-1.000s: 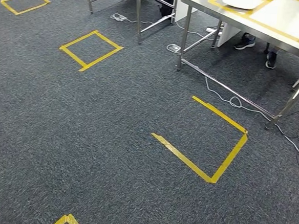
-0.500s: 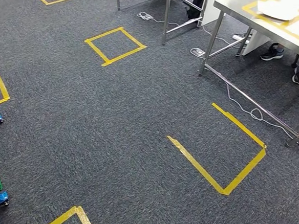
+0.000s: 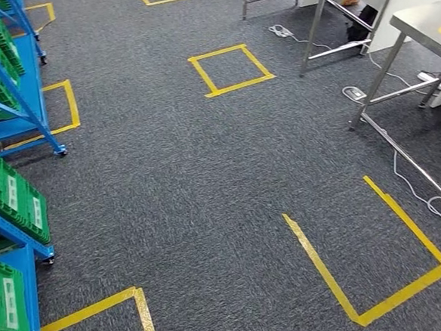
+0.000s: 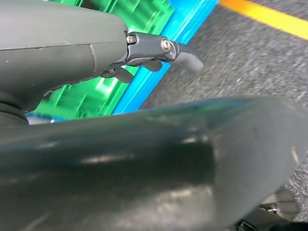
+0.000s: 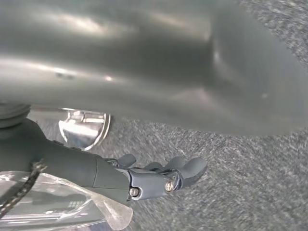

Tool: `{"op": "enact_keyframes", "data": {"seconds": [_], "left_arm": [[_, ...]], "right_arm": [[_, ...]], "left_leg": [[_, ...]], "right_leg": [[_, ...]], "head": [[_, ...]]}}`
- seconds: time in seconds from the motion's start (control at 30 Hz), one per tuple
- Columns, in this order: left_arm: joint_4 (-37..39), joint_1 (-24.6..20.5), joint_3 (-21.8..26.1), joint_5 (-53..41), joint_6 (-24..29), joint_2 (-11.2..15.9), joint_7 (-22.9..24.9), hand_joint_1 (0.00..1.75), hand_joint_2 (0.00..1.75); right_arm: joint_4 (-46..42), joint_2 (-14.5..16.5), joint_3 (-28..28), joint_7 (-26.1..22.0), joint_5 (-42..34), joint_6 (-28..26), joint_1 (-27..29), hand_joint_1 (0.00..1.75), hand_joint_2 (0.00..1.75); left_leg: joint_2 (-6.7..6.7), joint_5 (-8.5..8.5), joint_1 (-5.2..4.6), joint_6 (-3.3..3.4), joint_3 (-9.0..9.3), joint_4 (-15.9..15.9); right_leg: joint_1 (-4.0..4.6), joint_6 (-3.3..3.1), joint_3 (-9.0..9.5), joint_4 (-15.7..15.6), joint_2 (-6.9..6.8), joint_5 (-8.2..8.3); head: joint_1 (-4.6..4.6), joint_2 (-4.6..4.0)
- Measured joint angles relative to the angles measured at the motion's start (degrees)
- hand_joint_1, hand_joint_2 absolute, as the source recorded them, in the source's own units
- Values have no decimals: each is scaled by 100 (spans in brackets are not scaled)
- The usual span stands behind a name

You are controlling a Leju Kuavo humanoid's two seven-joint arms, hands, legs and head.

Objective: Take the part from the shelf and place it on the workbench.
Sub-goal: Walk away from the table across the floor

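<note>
A blue shelf [image 3: 33, 99] with green bins [image 3: 16, 200] stands at the left edge of the head view; what the bins hold is hidden. One corner of the steel workbench [image 3: 425, 24] shows at the top right. My left hand [image 4: 160, 50] hangs with fingers stretched out and nothing in them, close beside a green bin [image 4: 91, 96] and a blue shelf rail [image 4: 160, 72]. My right hand [image 5: 163, 175] hangs over the carpet, fingers straight and apart, holding nothing. A clear plastic sheet [image 5: 61, 204] lies by its wrist.
Grey carpet carries yellow tape squares [image 3: 230, 69] and an open tape outline [image 3: 370, 271]. Steel table legs [image 3: 378, 89] and loose cables [image 3: 427, 201] sit at the right. The shelf's wheeled feet [image 3: 59, 150] stand on the left.
The camera has swung left: the blue shelf and green bins have come into the picture at left, and the workbench has slid off toward the right edge.
</note>
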Motion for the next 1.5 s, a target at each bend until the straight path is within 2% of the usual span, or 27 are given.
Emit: {"op": "enact_keyframes", "data": {"seconds": [0.03, 0.07, 0.1, 0.17, 0.23, 0.27, 0.33, 0.37, 0.43, 0.5, 0.57, 0.6, 0.67, 0.73, 0.8, 0.87, 0.93, 1.0, 1.07, 1.1, 1.17, 1.23, 1.27, 1.3, 1.37, 1.43, 1.5], "left_arm": [[0, -4, 5, -1, -1, 1, 0, 0, 0], [1, 3, 8, -1, -1, 1, 0, 0, 0], [1, 13, 11, -1, -1, 1, 1, 0, 0], [0, 23, 15, -1, -1, 3, 2, 0, 0], [-1, 5, 17, -1, -1, 4, 2, 0, 0], [-2, 0, 18, -1, 0, 4, 2, 0, 0], [-2, 13, 22, -1, 1, 6, 2, 0, 0], [-2, 29, 25, -1, 1, 7, 2, 0, 0], [-2, 31, 29, -1, 1, 3, 2, 0, 0], [-2, 9, 29, -1, 1, -7, 2, 0, 0], [-1, 7, 29, -1, 1, -11, 2, 0, 0], [-1, 13, 29, -1, 0, -9, 2, 0, 0], [-1, 19, 29, -1, -1, -9, 2, 0, 0], [-2, 5, 30, -1, -1, -9, 2, 0, 0], [-1, -3, 32, -1, -1, -6, 2, 0, 0], [1, 14, 41, 5, -2, -4, 2, 0, 0], [1, 20, 51, 16, -3, -3, -5, 0, 0], [1, -3, 57, 36, -10, -3, -19, 0, 0], [1, -11, 72, 55, -24, -2, -30, 0, 0], [1, -2, 81, 62, -30, -2, -34, 0, 0], [0, 15, 96, 69, -32, 0, -37, 0, 0], [-1, 7, 113, 76, -32, 1, -38, 0, 0], [-2, -4, 127, 78, -33, 1, -39, 0, 0], [-2, -9, 143, 77, -33, 1, -40, 0, 0], [-2, 5, 173, 76, -34, 3, -42, 0, 0], [-2, 24, 189, 76, -38, -1, -53, 0, 0], [-2, 5, 193, 75, -75, -15, -109, 0, 0]], "right_arm": [[0, -1, 1, 1, 0, 1, 10, 0, 0], [0, -2, 1, 2, 0, 1, 11, 0, 0], [1, -2, 2, 2, 1, 2, 4, 0, 0], [2, -1, 4, 2, 1, 2, -15, 0, 0], [2, -1, 8, 2, 0, 2, -20, 0, 0], [2, -2, 10, 2, 0, 2, -23, 0, 0], [2, -2, 13, 2, 1, 2, -45, 0, 0], [2, -3, 15, 2, 2, 2, -62, 0, 0], [4, -2, 20, -1, 2, 3, -81, 0, 0], [7, -3, 21, -1, 2, 3, -58, 0, 0], [9, -6, 21, 1, 2, 2, -26, 0, 0], [9, -9, 21, 1, 2, 2, -18, 0, 0], [9, -14, 21, 2, 2, 2, -14, 0, 0], [12, -16, 24, 1, 2, 3, -16, 0, 0], [17, -15, 26, 4, 1, -1, -16, 0, 0], [21, -15, 28, 8, 0, -5, -16, 0, 0], [23, -19, 30, 3, 0, -7, -18, 0, 0], [24, -24, 31, 0, 0, -7, -4, 0, 0], [24, -27, 30, 1, 0, -10, 11, 0, 0], [24, -27, 31, 2, 1, -11, 8, 0, 0], [26, -27, 32, 2, 2, -13, -10, 0, 0], [31, -26, 35, -1, 6, -13, -21, 0, 0], [33, -27, 36, -2, 9, -14, -22, 0, 0], [35, -27, 37, -3, 12, -14, -24, 0, 0], [38, -27, 40, -5, 17, -16, -43, 0, 0], [42, -32, 45, -14, 32, -38, -68, 0, 0], [46, -37, 52, -27, 46, -72, -65, 0, 0]], "left_leg": [[69, -148, 1, -4, -158, 369], [94, -186, 0, 2, -222, 556], [107, -110, -5, 20, -169, 505], [219, 238, -41, 95, 220, -161], [462, 453, -116, 192, 599, -865], [542, 488, -148, 227, 689, -1054], [475, 496, -163, 263, 678, -1116], [417, 520, -151, 282, 682, -1152], [304, 582, -113, 339, 694, -1230], [170, 619, -97, 375, 674, -1250], [11, 632, -95, 378, 655, -1245], [-70, 635, -92, 371, 655, -1240], [-236, 627, -74, 335, 658, -1216], [-391, 613, -66, 259, 624, -1158], [-522, 631, -60, 178, 556, -1119], [-628, 658, -37, 112, 500, -1107], [-431, 528, -40, 66, 386, -897], [-66, 181, -51, 39, 81, -245], [79, -84, -49, 37, -228, 446], [96, -74, -53, 53, -259, 549], [147, 225, -86, 127, 20, 82], [387, 488, -177, 241, 446, -700], [488, 535, -220, 289, 570, -943], [546, 529, -252, 325, 614, -1053], [453, 554, -252, 372, 621, -1116], [361, 615, -213, 420, 665, -1220], [275, 657, -181, 452, 679, -1279]], "right_leg": [[24, -11, -3, 1, -107, -7], [44, -19, -3, 2, -200, -12], [62, -24, 2, 2, -285, -16], [91, -28, 25, 2, -432, -30], [128, -4, 44, 11, -569, -54], [139, 14, 49, 15, -634, -64], [143, 59, 63, 5, -740, -70], [137, 88, 62, 15, -698, -92], [114, 147, -49, 254, -373, -275], [82, 188, -394, 973, -29, -636], [61, 217, -729, 1623, 42, -826], [49, 229, -771, 1660, 46, -751], [4, 258, -538, 1067, 134, -317], [-54, 280, -220, 343, 463, -32], [-72, 256, -94, 113, 658, -35], [-63, 177, -69, 107, 522, -20], [-52, 81, -52, 82, 341, 0], [-15, 16, -44, 67, 133, -7], [36, -15, -45, 69, -81, -22], [58, -25, -43, 69, -177, -29], [92, -35, -26, 68, -341, -41], [115, -24, -1, 68, -479, -61], [125, -9, 6, 67, -546, -70], [132, 7, 10, 65, -610, -77], [137, 49, 28, 46, -709, -88], [122, 104, -20, 165, -488, -191], [87, 159, -292, 710, -105, -469]], "head": [[0, 0], [-1, 0], [-3, 0], [-4, 0], [2, 0], [5, 0], [6, 0], [7, 0], [25, 0], [50, 0], [57, 0], [56, 0], [56, 0], [59, 0], [58, 0], [57, 0], [28, 0], [-4, 0], [-10, 0], [-12, 0], [-11, 0], [-10, 0], [-8, 0], [-9, 0], [-10, 0], [5, 0], [26, 0]]}}
